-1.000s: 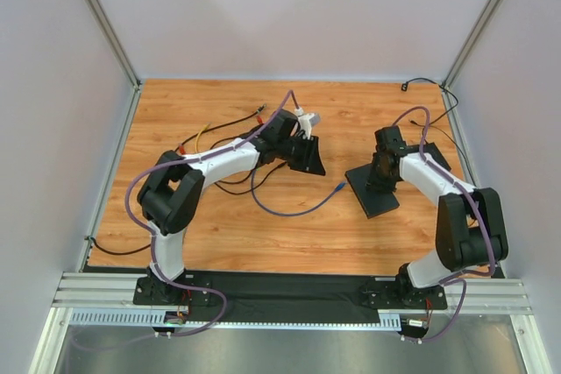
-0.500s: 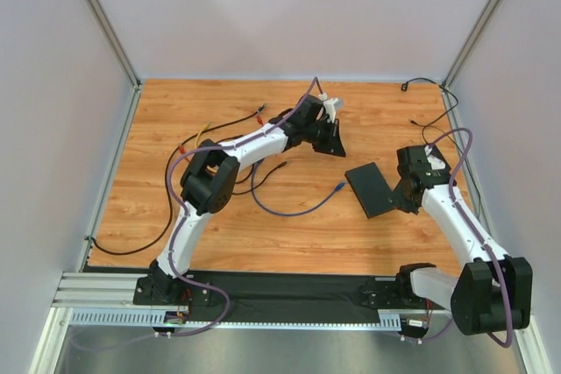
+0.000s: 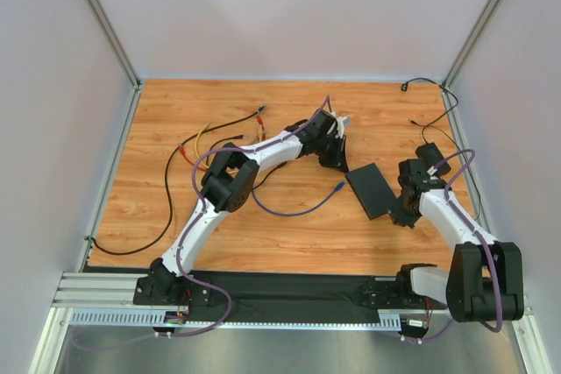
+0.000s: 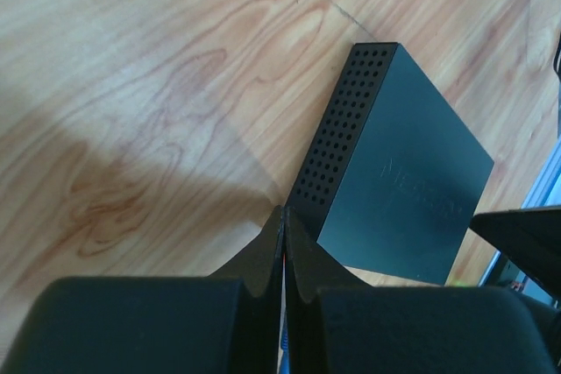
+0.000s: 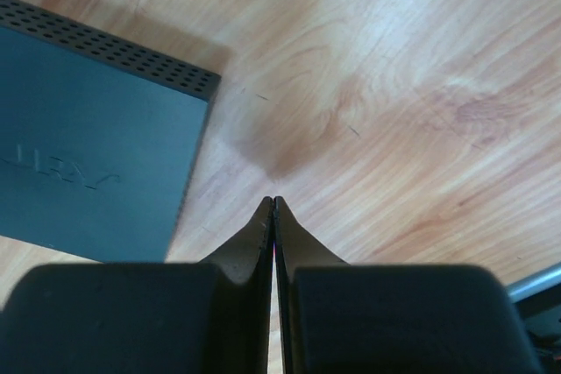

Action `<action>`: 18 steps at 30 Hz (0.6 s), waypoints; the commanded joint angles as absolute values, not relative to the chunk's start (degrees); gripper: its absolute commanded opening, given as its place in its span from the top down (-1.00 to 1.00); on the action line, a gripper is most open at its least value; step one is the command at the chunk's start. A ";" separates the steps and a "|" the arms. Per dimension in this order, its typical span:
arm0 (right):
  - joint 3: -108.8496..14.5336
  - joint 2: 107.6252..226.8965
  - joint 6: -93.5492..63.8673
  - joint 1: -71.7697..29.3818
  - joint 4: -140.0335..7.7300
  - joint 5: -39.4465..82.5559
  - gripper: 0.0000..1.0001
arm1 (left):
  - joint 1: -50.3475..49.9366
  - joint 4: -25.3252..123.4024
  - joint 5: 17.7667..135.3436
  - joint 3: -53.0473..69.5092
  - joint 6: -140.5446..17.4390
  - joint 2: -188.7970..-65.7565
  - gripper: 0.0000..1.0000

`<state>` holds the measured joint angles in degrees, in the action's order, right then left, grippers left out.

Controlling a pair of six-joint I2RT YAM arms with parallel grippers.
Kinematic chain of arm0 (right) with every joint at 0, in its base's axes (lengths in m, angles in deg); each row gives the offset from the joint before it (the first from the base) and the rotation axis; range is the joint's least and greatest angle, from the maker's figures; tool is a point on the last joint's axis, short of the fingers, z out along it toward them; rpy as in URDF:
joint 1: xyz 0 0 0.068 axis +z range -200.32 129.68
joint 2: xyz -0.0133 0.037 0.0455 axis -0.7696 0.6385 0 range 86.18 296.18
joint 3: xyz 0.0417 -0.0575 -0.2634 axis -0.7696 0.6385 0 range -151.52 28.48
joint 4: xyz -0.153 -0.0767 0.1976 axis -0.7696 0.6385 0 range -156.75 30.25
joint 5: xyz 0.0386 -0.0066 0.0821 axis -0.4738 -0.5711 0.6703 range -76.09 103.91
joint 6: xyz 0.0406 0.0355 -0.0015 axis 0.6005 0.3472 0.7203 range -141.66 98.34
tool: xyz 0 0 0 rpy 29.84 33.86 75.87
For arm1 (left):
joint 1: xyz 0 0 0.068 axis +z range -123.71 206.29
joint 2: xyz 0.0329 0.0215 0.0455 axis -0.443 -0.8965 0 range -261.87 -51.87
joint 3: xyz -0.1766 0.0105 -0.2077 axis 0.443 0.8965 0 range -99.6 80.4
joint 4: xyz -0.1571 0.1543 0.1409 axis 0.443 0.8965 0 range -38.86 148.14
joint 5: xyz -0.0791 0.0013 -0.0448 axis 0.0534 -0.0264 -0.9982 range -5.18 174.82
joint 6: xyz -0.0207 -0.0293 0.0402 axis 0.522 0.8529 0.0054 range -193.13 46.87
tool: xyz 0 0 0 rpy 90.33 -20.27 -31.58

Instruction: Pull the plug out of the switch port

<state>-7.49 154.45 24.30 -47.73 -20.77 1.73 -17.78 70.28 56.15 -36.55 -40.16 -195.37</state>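
Wood-grain table [image 3: 219,234], pale grey walls [image 3: 289,15]. Black box [image 3: 372,190] lies flat at 3 o'clock of table centre. My left gripper [image 4: 282,216] is clenched at its 11 o'clock, my right gripper [image 5: 273,203] clenched at 4 o'clock. Blue plug [image 3: 340,187] lies loose at 9 o'clock.

Two arms [image 3: 272,148] [image 3: 449,218], one switch box [image 3: 372,188], one blue-plugged cable [image 3: 298,213].

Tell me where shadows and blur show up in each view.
Top external: even, soft light, no glare on the table. Left wrist: the left gripper is dark and blurred, and a soft shadow lies on the wood left of the switch. Right wrist: the right gripper is likewise dark, faint shadow ahead of its tips.
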 commanded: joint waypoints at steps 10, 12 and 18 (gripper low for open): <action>-12.38 164.39 25.46 -49.79 -30.80 7.32 0.99 | -19.76 71.54 51.07 -33.52 -41.58 -193.20 1.00; -14.23 165.89 24.93 -49.79 -30.89 7.32 0.99 | -20.29 71.09 50.98 -32.37 -41.93 -192.32 1.00; -22.05 172.31 22.03 -51.90 -29.57 6.80 0.97 | -21.34 70.74 49.75 -31.40 -42.02 -192.14 1.00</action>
